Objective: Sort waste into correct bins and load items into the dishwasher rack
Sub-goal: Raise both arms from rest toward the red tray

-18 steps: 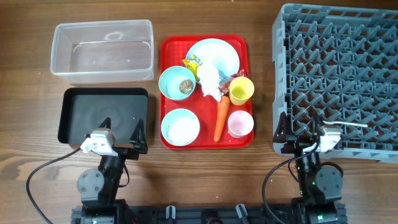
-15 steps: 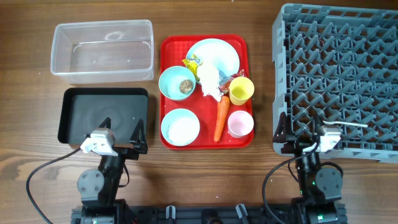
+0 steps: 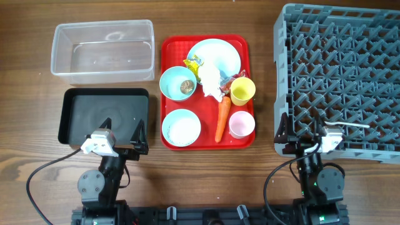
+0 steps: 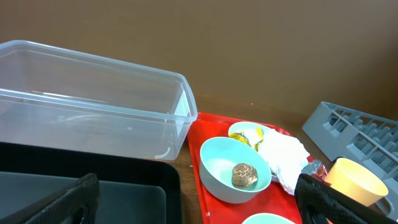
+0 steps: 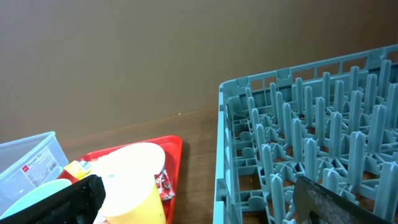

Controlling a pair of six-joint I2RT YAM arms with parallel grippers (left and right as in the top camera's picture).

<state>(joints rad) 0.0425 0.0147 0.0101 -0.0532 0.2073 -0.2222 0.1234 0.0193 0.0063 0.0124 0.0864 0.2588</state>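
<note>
Sorting unstarted: tub [image 3: 103,25], black tray [image 3: 106,92], rack [image 3: 340,75] empty but for a thin white stick in the rack (everything else on red tray [image 3: 169,47]). Left gripper [image 3: 123,134], right gripper [image 3: 302,132] gape wide, holding nothing

Glossy clear plastic tub [image 3: 103,50], matt black tray [image 3: 105,115], grey plastic rack [image 3: 340,75], wood-grain table [image 3: 206,169].

Brown wood-grain worktop [image 3: 206,169]. Four things sit directly on it. Clear tub [image 3: 103,56] at far left. Black tray [image 3: 94,103] just beside it, on the robot's side. Red tray [image 3: 169,47] at centre. Grey rack [image 3: 340,69] at right, with a strip of bare wood between it and the red tray.
</note>
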